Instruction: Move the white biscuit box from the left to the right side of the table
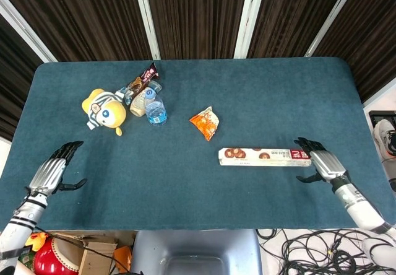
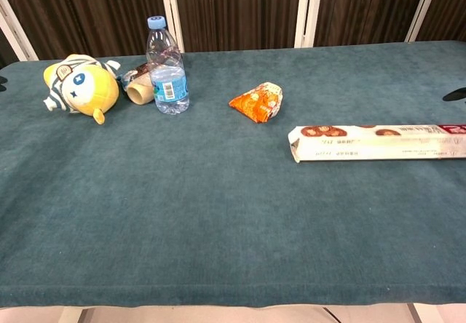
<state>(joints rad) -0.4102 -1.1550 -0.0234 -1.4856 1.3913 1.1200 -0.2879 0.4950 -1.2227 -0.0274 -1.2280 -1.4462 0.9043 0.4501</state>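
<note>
The white biscuit box [image 1: 264, 157] is long and flat, with biscuit pictures and a red end, and lies on the right side of the blue table [image 1: 204, 101]. In the chest view the biscuit box [image 2: 376, 142] rests flat on the cloth. My right hand [image 1: 324, 165] sits just past the box's red end with its fingers spread, holding nothing. At the table's left front corner my left hand [image 1: 52, 171] is open, far from the box. The chest view shows only a dark sliver at each side edge.
An orange snack packet [image 1: 205, 123] lies left of and behind the box. At the back left are a yellow plush toy [image 1: 103, 109], a water bottle [image 1: 155, 109] and a dark wrapper [image 1: 142, 81].
</note>
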